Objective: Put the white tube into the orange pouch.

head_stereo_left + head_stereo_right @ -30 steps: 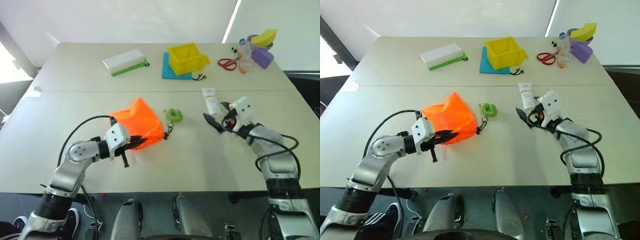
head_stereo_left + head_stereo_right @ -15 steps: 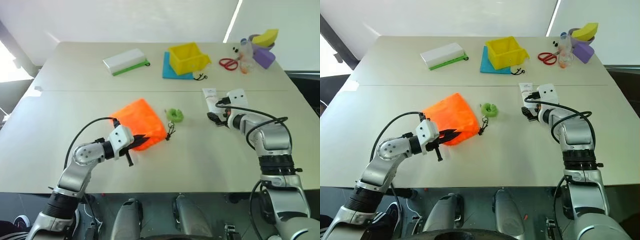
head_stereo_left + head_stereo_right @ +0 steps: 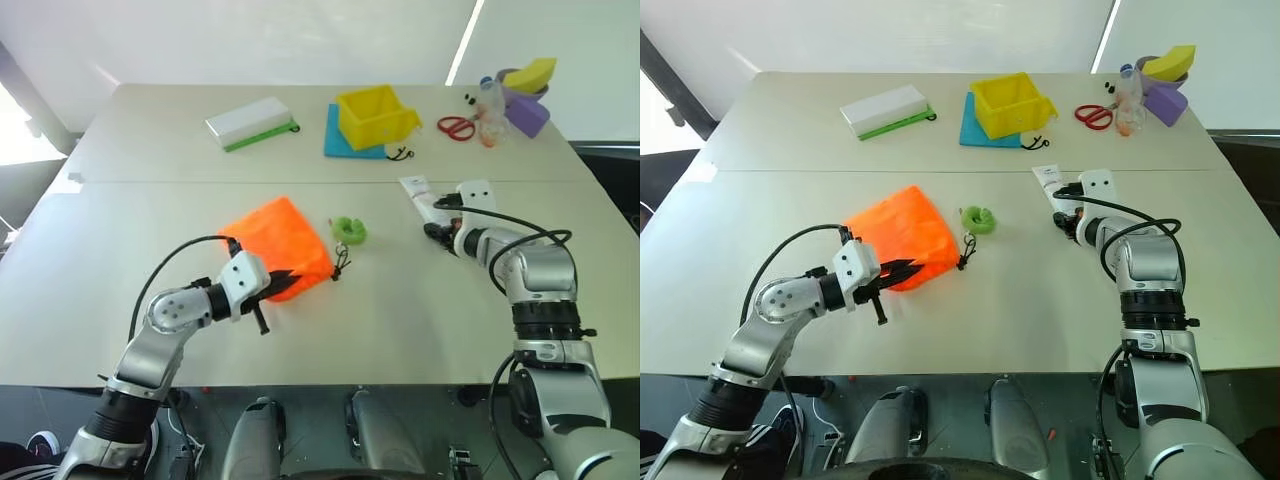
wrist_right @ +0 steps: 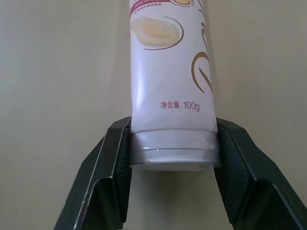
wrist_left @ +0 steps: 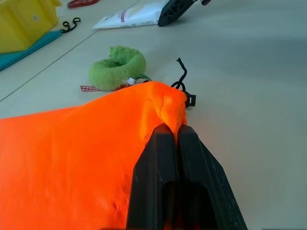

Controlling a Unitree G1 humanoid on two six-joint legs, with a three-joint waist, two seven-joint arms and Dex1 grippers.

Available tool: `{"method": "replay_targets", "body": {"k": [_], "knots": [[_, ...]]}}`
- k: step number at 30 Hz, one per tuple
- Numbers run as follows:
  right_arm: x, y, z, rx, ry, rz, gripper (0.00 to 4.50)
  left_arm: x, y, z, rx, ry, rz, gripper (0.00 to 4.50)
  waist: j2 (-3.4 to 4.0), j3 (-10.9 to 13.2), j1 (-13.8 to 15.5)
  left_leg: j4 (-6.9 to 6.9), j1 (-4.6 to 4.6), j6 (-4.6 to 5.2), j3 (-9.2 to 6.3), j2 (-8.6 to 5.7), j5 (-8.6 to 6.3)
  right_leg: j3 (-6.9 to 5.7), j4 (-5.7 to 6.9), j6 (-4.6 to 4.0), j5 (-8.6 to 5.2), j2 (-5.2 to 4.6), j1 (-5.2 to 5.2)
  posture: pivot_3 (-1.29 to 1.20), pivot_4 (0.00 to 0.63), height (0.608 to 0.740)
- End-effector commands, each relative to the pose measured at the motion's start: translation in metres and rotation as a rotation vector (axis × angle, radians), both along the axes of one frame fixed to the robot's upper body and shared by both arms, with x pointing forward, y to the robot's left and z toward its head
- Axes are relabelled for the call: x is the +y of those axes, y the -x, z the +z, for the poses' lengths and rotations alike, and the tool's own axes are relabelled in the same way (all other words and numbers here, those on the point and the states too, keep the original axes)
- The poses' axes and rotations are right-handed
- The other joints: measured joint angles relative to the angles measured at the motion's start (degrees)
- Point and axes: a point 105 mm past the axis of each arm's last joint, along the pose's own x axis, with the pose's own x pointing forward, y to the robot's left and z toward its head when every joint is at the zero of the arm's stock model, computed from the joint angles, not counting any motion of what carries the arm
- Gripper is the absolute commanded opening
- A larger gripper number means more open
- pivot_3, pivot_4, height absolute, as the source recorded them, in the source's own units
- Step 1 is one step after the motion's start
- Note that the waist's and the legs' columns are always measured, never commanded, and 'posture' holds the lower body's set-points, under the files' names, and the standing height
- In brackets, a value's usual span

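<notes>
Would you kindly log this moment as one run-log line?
left gripper: shut on orange pouch | right gripper: jaws closed on white tube cap end | tube on table

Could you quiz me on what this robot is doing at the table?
1. True or false: the left hand pinches the orange pouch.
2. What does the right hand close around: A scissors, B white tube, C yellow bin?
3. Fill in: the green ring lies between the pouch and the ____.

Key: 1 true. 2 B; its fingers touch the cap end. 3 tube.
</notes>
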Motion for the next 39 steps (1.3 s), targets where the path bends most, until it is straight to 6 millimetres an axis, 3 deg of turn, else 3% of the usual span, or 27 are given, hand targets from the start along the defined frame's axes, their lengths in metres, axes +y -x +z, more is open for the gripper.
{"method": "replay_targets", "body": {"k": [1,5,7,10,13,18,21,29,39], "knots": [[-0.002,0.005,0.023,-0.094,0.008,0.054,1.82,-0.004,0.001,0.016,-0.049,0.005,-0.023,0.00,0.00,0.00,0.06,0.00,0.00,0.00,0.00,0.00,0.00,0.00,0.00,0.00,0.00,0.00,0.00,0.00,0.150,0.740],[0.009,0.027,0.037,-0.149,0.003,0.233,1.82,-0.005,0.001,0.018,-0.049,0.006,-0.025,0.00,0.05,0.03,0.27,-0.04,-0.06,0.01,-0.03,-0.02,0.00,-0.01,-0.03,0.07,-0.02,-0.02,-0.01,0.00,0.150,0.740],[0.021,0.049,0.050,-0.223,0.002,0.394,1.82,-0.005,0.001,0.019,-0.047,0.011,-0.026,0.00,0.05,0.03,0.25,-0.06,-0.08,0.03,-0.03,-0.02,-0.02,-0.01,-0.07,0.11,-0.03,-0.02,-0.01,0.00,0.150,0.740],[0.037,0.093,0.052,-0.192,-0.020,0.618,1.82,-0.003,0.001,0.019,-0.042,0.016,-0.024,0.00,0.07,0.04,0.19,-0.10,-0.07,0.05,-0.07,-0.01,-0.03,-0.02,-0.06,0.16,-0.05,-0.01,-0.02,0.00,0.150,0.740],[0.057,0.150,0.037,-0.117,0.024,0.878,1.82,-0.002,0.001,0.018,-0.037,0.018,-0.022,0.00,0.07,0.04,0.51,-0.13,-0.03,0.05,-0.13,0.01,-0.03,-0.07,-0.07,0.16,-0.09,0.03,0.01,0.00,0.150,0.740],[0.066,0.185,0.018,-0.046,-0.004,0.977,1.82,0.000,0.001,0.018,-0.032,0.015,-0.023,0.00,0.05,0.04,0.03,0.00,0.03,0.04,-0.04,0.01,-0.03,-0.01,-0.08,-0.06,-0.15,0.00,0.07,0.00,0.150,0.740],[0.070,0.188,0.000,-0.025,0.100,1.007,1.82,0.002,0.001,0.018,-0.027,0.017,-0.023,0.00,0.03,0.04,0.07,0.14,0.05,0.04,-0.02,0.00,-0.03,-0.01,-0.09,-0.07,-0.16,-0.05,0.12,0.00,0.150,0.740],[0.097,0.156,-0.009,-0.142,0.138,0.946,1.82,0.003,0.003,0.018,-0.021,0.020,-0.029,0.00,0.01,0.04,0.33,0.03,0.00,0.04,-0.06,0.03,-0.03,-0.07,-0.16,-0.28,-0.05,-0.01,-0.03,0.00,0.150,0.740],[0.110,0.147,-0.019,-0.182,0.214,0.968,1.82,0.002,0.006,0.018,-0.016,0.024,-0.029,0.00,0.01,0.04,1.50,-0.02,-0.05,0.06,-0.01,0.01,-0.03,-0.06,-0.22,-0.20,-0.09,-0.05,-0.05,0.00,0.150,0.740]]}}
